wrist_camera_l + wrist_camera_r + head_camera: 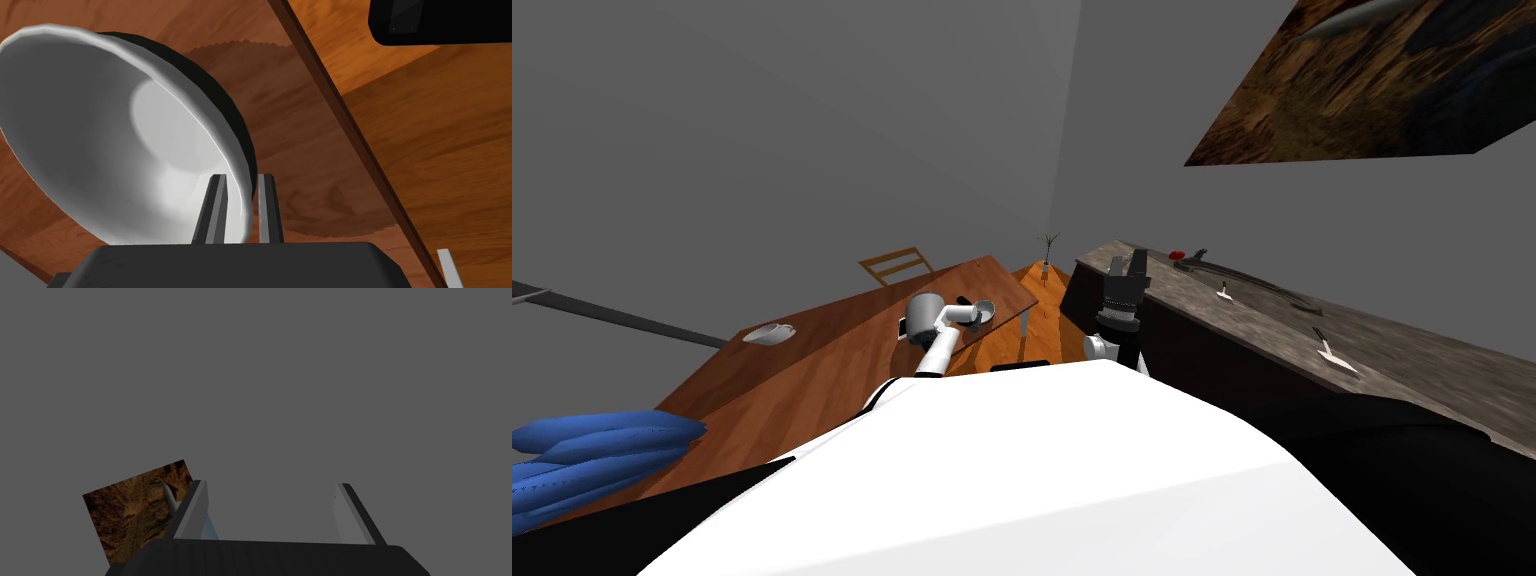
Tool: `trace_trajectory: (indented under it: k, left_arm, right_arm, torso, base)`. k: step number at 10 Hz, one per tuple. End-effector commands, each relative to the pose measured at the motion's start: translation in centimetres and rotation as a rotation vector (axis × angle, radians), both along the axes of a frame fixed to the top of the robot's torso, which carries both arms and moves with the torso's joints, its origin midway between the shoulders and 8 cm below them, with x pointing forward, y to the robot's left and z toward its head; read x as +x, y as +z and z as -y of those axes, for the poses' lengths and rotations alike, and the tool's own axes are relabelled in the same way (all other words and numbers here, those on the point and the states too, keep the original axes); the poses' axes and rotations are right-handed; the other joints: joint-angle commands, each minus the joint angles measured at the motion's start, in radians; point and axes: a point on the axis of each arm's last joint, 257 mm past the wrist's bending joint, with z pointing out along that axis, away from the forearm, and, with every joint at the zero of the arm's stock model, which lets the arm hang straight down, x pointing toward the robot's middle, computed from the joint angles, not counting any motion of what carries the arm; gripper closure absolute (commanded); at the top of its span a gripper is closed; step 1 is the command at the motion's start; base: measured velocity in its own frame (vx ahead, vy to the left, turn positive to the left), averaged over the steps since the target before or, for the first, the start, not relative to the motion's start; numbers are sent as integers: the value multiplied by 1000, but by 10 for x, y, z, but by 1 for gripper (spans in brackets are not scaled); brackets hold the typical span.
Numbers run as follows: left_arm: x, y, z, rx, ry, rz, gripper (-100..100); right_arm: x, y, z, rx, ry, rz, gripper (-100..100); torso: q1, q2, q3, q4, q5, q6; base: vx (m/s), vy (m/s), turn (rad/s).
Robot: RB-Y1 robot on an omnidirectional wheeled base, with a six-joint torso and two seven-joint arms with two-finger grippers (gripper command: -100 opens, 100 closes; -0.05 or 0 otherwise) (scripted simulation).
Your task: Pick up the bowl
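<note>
A bowl (115, 140), white inside and dark outside, hangs tilted above the brown wooden table (310, 165), casting a round shadow on it. My left gripper (242, 200) is shut on the bowl's rim, one finger inside the wall and one outside. In the head view the bowl (982, 314) shows small at the end of my left arm, over the table's right part near its edge. My right gripper (1127, 265) is raised beside the dark counter, and its fingers (192, 510) stand open with nothing between them.
A second white dish (769, 333) lies on the table (812, 350) to the left. A wooden chair (896, 265) stands behind the table. A long stone-topped counter (1312, 330) with small items runs along the right. Blue cushions (592, 455) lie at the near left.
</note>
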Motion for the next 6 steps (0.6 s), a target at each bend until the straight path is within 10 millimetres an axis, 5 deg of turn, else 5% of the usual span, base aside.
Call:
trace_trajectory:
  k: [1, 2, 5, 6]
  left_arm:
    - [0, 0, 0, 0, 0, 0, 0]
    - [1, 9, 1, 0, -4, 1, 100]
    - [2, 14, 1, 0, -5, 1, 100]
    - [2, 15, 1, 0, -5, -1, 0]
  right_arm:
    - [0, 0, 0, 0, 0, 0, 0]
    - [0, 0, 0, 0, 0, 0, 0]
    - [0, 0, 0, 0, 0, 0, 0]
    - [0, 0, 0, 0, 0, 0, 0]
  torso:
    - [0, 0, 0, 0, 0, 0]
    - [0, 0, 0, 0, 0, 0]
    - [-1, 3, 2, 1, -1, 0]
    - [-1, 2, 1, 1, -1, 0]
  base:
    - [0, 0, 0]
    - [-19, -2, 19]
    - [-20, -3, 9]
    - [0, 0, 0]
